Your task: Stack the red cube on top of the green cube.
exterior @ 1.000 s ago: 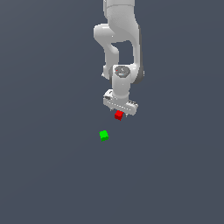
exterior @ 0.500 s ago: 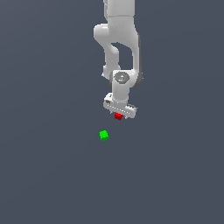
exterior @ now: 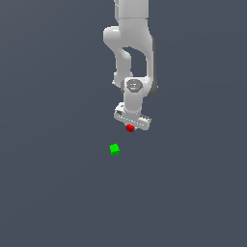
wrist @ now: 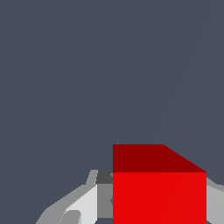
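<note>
The red cube (exterior: 130,128) sits between the fingers of my white gripper (exterior: 130,129), just under the hand, in the middle of the exterior view. In the wrist view the red cube (wrist: 158,188) fills the space between the two grey fingers (wrist: 83,203), which press on its sides. The gripper is shut on it. The green cube (exterior: 115,149) rests on the dark floor, below and toward the exterior view's left of the gripper, a short gap apart. The green cube does not show in the wrist view.
The white arm (exterior: 132,48) comes down from the top of the exterior view. The plain dark grey floor (exterior: 58,193) surrounds both cubes.
The gripper with the red cube has come down slightly in the exterior view. The green cube has not moved.
</note>
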Controlling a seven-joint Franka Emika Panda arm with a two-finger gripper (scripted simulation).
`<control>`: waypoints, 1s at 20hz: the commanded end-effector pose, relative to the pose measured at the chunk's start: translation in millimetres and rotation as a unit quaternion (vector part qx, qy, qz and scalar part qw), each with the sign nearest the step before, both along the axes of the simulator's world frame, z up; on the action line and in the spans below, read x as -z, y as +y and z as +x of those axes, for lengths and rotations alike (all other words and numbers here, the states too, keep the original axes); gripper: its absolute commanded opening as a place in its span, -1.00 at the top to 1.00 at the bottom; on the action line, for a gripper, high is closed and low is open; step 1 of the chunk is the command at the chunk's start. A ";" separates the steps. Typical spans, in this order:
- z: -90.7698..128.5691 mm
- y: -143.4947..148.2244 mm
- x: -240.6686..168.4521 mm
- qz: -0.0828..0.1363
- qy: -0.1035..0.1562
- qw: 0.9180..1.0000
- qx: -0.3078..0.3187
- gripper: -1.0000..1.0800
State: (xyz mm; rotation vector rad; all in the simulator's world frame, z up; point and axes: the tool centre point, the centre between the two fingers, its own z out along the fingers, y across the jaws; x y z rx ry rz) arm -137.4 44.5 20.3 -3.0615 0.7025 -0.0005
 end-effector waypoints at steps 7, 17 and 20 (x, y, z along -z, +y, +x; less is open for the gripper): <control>-0.2 0.0 -8.2 0.000 0.000 1.000 0.000 1.00; -1.2 -0.4 -58.9 0.000 0.000 1.000 0.000 1.00; -1.1 -0.5 -75.3 0.000 0.000 1.000 0.000 1.00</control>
